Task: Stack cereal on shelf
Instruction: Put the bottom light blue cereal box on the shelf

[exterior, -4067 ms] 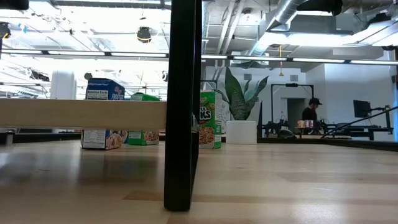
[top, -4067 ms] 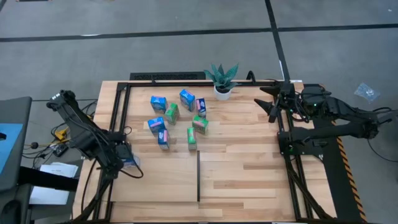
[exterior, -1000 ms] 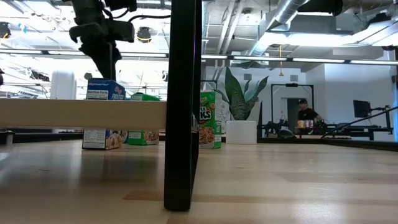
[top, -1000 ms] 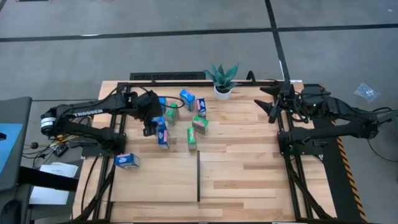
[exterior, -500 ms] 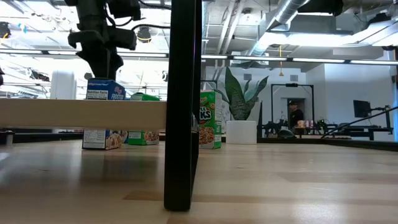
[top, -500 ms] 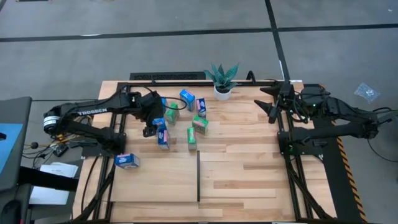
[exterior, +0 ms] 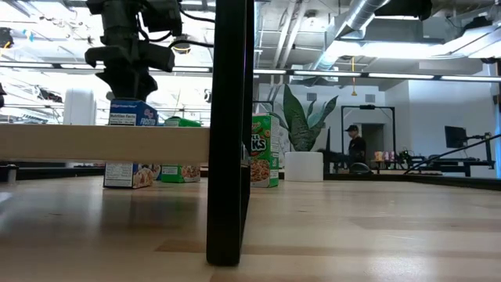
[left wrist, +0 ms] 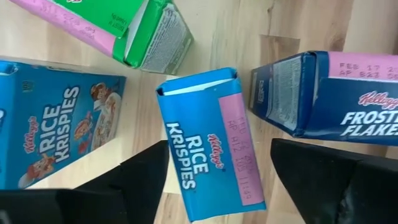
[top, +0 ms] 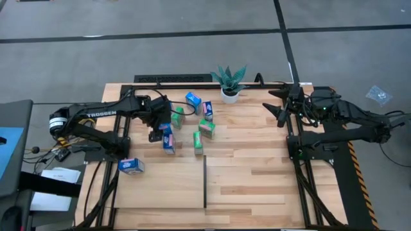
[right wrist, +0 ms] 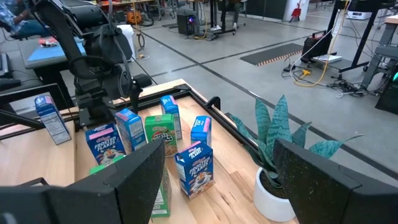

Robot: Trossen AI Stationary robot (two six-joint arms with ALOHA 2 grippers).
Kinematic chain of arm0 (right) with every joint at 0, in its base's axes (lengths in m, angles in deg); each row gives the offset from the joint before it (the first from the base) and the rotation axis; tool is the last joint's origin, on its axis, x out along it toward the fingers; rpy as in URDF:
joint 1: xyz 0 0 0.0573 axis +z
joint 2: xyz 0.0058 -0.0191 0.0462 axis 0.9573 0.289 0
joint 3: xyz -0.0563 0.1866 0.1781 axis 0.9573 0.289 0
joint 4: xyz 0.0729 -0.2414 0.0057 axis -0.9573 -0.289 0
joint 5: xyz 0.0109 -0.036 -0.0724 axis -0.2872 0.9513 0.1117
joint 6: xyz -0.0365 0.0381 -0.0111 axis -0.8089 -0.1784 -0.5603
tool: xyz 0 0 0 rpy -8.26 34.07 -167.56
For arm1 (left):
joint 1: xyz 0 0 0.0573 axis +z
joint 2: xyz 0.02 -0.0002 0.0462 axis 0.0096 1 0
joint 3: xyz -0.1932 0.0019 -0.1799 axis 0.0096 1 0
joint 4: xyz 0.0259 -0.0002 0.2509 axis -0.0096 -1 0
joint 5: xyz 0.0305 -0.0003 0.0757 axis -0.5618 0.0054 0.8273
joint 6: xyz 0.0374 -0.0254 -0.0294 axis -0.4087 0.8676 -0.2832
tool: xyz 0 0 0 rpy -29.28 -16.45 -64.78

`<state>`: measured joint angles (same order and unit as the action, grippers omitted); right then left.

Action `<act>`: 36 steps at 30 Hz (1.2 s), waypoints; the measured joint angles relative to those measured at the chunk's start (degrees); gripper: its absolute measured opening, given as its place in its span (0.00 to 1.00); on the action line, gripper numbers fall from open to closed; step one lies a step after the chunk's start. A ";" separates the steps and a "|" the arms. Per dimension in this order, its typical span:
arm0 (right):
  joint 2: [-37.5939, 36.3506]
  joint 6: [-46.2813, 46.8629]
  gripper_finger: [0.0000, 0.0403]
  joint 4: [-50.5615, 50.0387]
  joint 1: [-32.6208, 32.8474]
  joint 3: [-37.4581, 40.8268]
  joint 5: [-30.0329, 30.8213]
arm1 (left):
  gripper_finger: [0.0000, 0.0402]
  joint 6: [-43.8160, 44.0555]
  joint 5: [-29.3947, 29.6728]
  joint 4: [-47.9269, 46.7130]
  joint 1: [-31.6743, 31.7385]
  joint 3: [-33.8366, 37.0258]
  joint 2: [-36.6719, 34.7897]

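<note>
Hovering over the cereal cluster, the left gripper [left wrist: 214,177] points straight down with its fingers spread wide, nothing between them yet. Directly below, centred in the gap, stands an upright blue Rice Krispies box [left wrist: 208,140], top flap facing the wrist camera; the jaws straddle its broad faces, so this looks like the chosen pick, lined up for a top-down pinch. Just beside one finger sits a dark blue Frosted Flakes box [left wrist: 323,93], close enough that a descending finger could clip it. Beside the other finger a second Rice Krispies box [left wrist: 56,121] stands upright, and beyond the target is a green box [left wrist: 134,28]. Farther out, one blue box [top: 130,166] lies apart near the table's left edge, by the black rail [top: 106,186]; probably the start of the stack. The rest of the cereal stays loose on the light-wood table top, with a potted plant [top: 230,80] behind the cluster. The right gripper [top: 280,110] waits well away at the right rail, fingers apart, empty.
</note>
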<state>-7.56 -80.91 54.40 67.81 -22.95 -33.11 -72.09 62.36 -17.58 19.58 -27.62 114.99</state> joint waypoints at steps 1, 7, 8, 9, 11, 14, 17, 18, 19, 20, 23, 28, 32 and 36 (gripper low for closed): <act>0.00 0.00 0.80 -0.01 -0.01 0.00 0.01 | 0.64 -0.03 0.38 -0.02 0.00 0.00 0.00; 0.00 0.00 0.80 -0.02 -0.01 0.00 0.00 | 0.51 0.04 0.91 -0.16 0.00 0.00 0.00; 0.00 0.00 0.80 -0.02 0.00 0.00 0.00 | 0.50 0.04 0.98 -0.34 0.00 0.00 0.00; 0.00 0.00 0.80 0.00 -0.02 0.00 0.02 | 0.48 0.06 1.04 -0.56 0.00 0.00 -0.02; 0.00 0.00 0.80 -0.01 -0.02 0.00 0.01 | 0.47 0.09 1.07 -0.76 0.00 0.00 -0.02; 0.00 -0.02 0.80 0.00 0.00 0.00 0.00 | 0.45 0.43 1.06 -0.78 0.00 0.00 -0.02; 0.00 -0.01 0.80 0.00 -0.01 0.00 0.00 | 0.45 0.74 1.06 -0.78 0.00 0.00 -0.02; 0.00 0.00 0.80 -0.02 0.00 0.00 0.02 | 0.45 1.07 1.06 -0.79 0.00 0.00 -0.05; 0.00 -0.01 0.80 -0.02 0.00 0.00 0.00 | 0.44 1.49 1.05 -0.89 0.00 0.00 -0.20; 0.00 -0.01 0.80 -0.01 -0.01 0.00 0.00 | 0.44 1.86 1.04 -1.15 0.00 0.00 -0.50; 0.00 -0.02 0.80 0.00 0.00 0.00 0.00 | 0.44 2.43 1.04 -1.94 -0.21 -0.02 -1.89; 0.00 -0.02 0.80 -0.02 -0.01 0.00 0.01 | 0.44 2.58 2.23 -6.68 -0.26 -3.31 -3.90; 0.01 -0.02 0.80 -0.02 0.00 0.00 0.00 | 0.44 3.67 2.63 -10.75 -0.77 -7.99 -5.06; 0.00 -0.02 0.80 -0.04 0.00 0.00 0.00 | 0.44 5.44 2.28 -15.81 -3.12 -13.66 -5.70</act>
<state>-7.56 -80.93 54.36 67.81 -22.95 -33.11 -66.65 64.63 -33.39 16.46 -41.28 109.29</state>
